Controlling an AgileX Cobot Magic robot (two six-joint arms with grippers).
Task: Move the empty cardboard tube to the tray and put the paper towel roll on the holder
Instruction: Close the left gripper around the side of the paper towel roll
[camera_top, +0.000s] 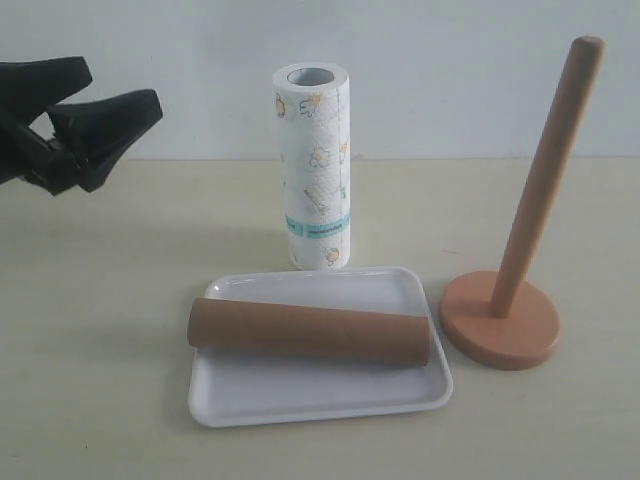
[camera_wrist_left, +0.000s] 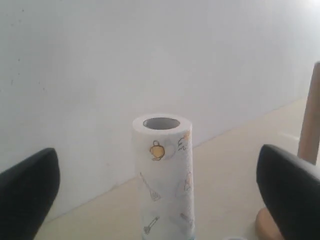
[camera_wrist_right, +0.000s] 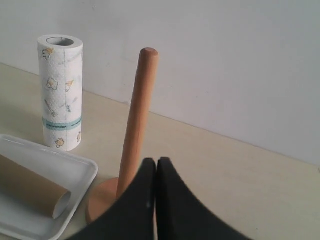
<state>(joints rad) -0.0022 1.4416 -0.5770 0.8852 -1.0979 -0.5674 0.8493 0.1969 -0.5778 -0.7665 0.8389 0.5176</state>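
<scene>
Exterior view: the empty cardboard tube (camera_top: 310, 333) lies in the tray (camera_top: 300, 392). Left gripper (camera_top: 123, 89) gapes wide; right gripper (camera_wrist_right: 156, 172) is pinched together, empty.

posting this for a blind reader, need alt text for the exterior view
An empty cardboard tube lies across a white tray, with a printed paper towel roll standing upright behind it. A bare wooden holder stands to the right, and the open left claw hovers at upper left, holding nothing.

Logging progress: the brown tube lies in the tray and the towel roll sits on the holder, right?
No: the exterior view shows the tube in the tray, but the roll standing on the table behind it, off the holder.
</scene>
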